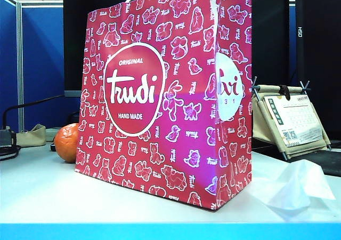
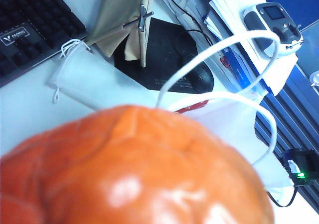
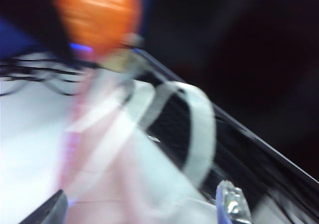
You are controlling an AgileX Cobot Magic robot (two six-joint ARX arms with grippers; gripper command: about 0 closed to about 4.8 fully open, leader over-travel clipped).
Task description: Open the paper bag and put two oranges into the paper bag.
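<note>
While the paper bag (image 1: 160,101) stands upright on the counter (image 1: 42,197), I have the wrinkled orange (image 2: 134,169) hanging just above its mouth, in front of the left wrist camera. The left gripper's jaws are hidden behind the fruit. It sits clear of the counter, so I judge them clamped on it. The right gripper (image 3: 142,209) is beside the bag's top edge with its jaws apart, holding nothing. That view is badly blurred.

The second orange (image 1: 66,142) rests on the counter beside the bag's lower left corner, partly behind it.

My worry is the white handles (image 2: 219,45). They loop across the opening, and a released orange could catch on one or strike the rim. With nothing steadying it, the tall, light bag could then fold or tip. I cannot see how wide the mouth stands.

A white drawstring pouch lies to the bag's right.

The front roundel reads "ORIGINAL trudi HAND MADE", and small "trudi" marks repeat among the bears. The side roundel shows only "vi" and "3 1".
</note>
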